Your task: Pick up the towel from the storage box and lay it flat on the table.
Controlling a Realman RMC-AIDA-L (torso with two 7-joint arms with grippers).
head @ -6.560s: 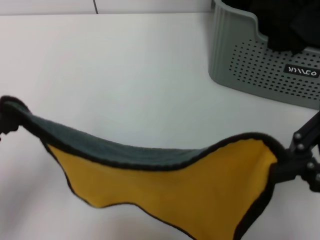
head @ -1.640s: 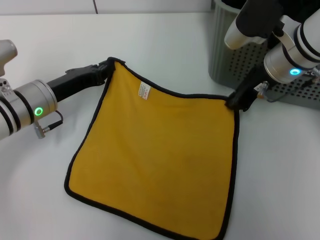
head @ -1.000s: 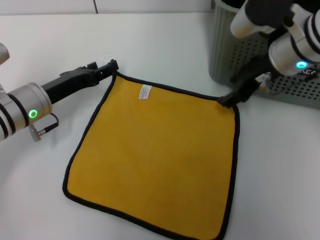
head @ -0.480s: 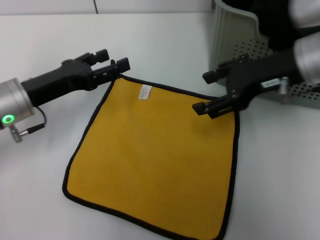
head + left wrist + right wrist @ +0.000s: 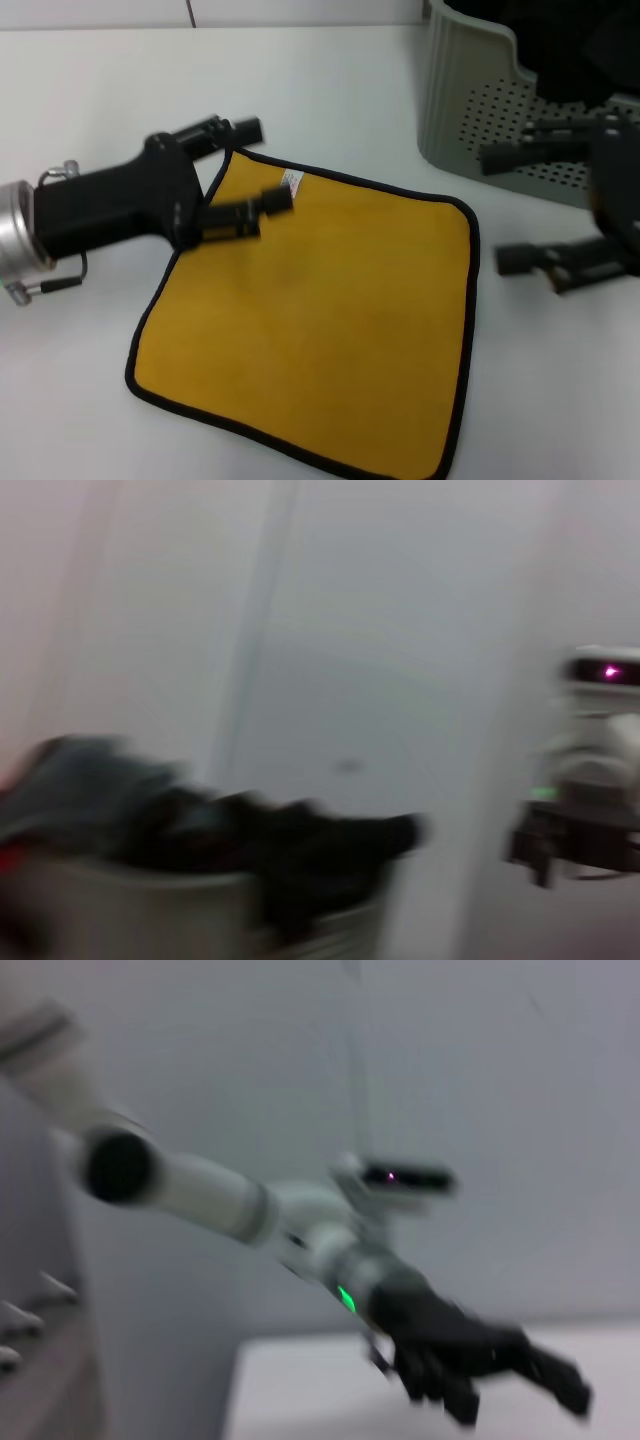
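Now the towel (image 5: pixel 310 325) is seen lying flat on the table (image 5: pixel 330 100), yellow-orange face up, with its black edging all around. It is released by both grippers. Half a second ago the left gripper (image 5: pixel 240 170) was just beside the far left corner of the towel; now it is raised above that corner, and its two black fingers (image 5: pixel 262 205) are spread apart, one of them over the small white label (image 5: pixel 293 180). The writing on this label cannot be read, because the finger covers part of it. The right gripper (image 5: pixel 515 210), which was over the far right corner of the towel half a second ago, is now drawn back to the right, off the cloth, in front of the storage box (image 5: pixel 470 110). Its fingers are also wide apart and nothing is held between them.

The storage box stands at the far right of the table, near the far right corner of the towel but apart from it. A dark cloth bundle (image 5: pixel 565 45) is seen inside it. The black label of the box is hidden behind the right gripper, so no lettering can be read.

In the left wrist view the box (image 5: pixel 150 910) with dark cloth (image 5: pixel 290 850) and the right gripper are made out. In the right wrist view the left gripper (image 5: pixel 475 1365) is seen farther off.
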